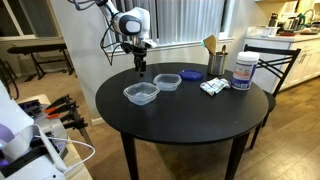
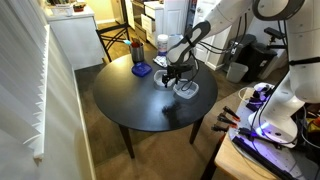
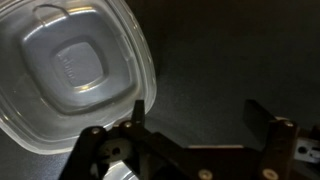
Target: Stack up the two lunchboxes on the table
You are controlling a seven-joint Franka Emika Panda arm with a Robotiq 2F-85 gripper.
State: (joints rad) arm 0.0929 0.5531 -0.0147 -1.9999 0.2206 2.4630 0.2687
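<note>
Blue lid (image 1: 191, 74): I saw it lying flat, just right of centre in an exterior view.
White jar (image 1: 243, 71): it stood upright with a white cap, further right.
Silver cup (image 1: 216, 64): it held wooden utensils (image 1: 210, 44), just left of the jar.
White packet (image 1: 213, 87): it lay flat below the cup.
Chair (image 1: 277, 60): I saw its dark frame at the right edge.
Orange-handled tools (image 1: 62, 110): they lay at the lower left.
</note>
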